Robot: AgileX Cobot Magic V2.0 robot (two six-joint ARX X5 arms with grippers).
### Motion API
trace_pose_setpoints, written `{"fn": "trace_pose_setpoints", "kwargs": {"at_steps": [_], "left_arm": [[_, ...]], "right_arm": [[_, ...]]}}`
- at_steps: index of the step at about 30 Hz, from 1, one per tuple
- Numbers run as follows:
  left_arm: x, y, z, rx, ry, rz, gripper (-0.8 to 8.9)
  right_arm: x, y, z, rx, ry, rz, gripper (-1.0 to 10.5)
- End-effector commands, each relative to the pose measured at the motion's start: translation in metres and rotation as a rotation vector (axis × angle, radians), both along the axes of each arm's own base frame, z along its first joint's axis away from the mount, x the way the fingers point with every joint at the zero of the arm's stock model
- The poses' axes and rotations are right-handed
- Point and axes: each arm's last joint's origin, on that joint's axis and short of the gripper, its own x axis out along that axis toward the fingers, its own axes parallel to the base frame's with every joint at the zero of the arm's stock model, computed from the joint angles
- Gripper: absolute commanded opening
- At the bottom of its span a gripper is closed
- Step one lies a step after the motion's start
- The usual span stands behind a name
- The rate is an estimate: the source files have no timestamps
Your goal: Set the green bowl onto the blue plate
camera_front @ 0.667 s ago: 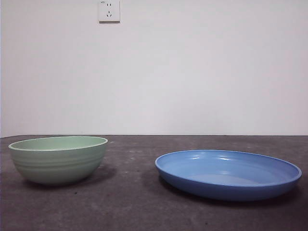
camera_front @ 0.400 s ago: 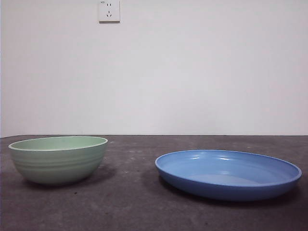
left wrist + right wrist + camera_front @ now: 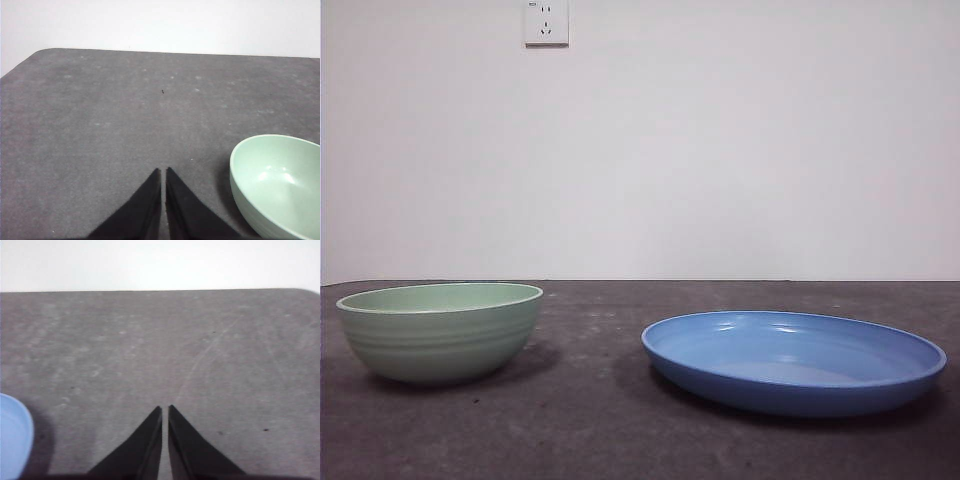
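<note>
The green bowl [image 3: 440, 330] stands upright on the dark grey table at the left of the front view, apart from the blue plate [image 3: 794, 360] at the right. Neither arm shows in the front view. In the left wrist view my left gripper [image 3: 163, 172] is shut with nothing in it, above bare table, and the green bowl [image 3: 277, 182] lies off to one side of its tips. My right gripper [image 3: 165, 410] is shut and empty too, with only an edge of the blue plate [image 3: 12, 440] showing beside it.
The table [image 3: 600, 420] is a dark grey mat that ends at a white wall. A wall socket [image 3: 546, 22] sits high on that wall. The table's rounded far corners show in both wrist views.
</note>
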Motion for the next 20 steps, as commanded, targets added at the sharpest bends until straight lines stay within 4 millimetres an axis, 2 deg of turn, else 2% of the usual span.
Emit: {"fn": "trace_pose_setpoints", "kwargs": {"at_steps": [1, 6, 9, 15, 20], "left_arm": [[0.000, 0.000, -0.004, -0.044, 0.022, 0.010, 0.15], [-0.002, 0.000, 0.015, -0.125, -0.013, 0.014, 0.16], [-0.005, -0.001, 0.034, -0.162, -0.039, 0.009, 0.16], [-0.011, -0.002, 0.085, -0.175, -0.037, -0.015, 0.16], [-0.013, -0.006, 0.132, -0.182, -0.005, -0.097, 0.16]], "right_arm": [[-0.001, 0.000, 0.006, 0.087, -0.028, 0.000, 0.1], [-0.005, 0.001, 0.027, 0.193, -0.080, 0.018, 0.1], [-0.009, 0.002, 0.044, 0.273, -0.119, 0.045, 0.1], [-0.021, 0.006, 0.085, 0.353, -0.102, 0.144, 0.1], [-0.028, 0.010, 0.117, 0.373, -0.007, 0.289, 0.1]]}}
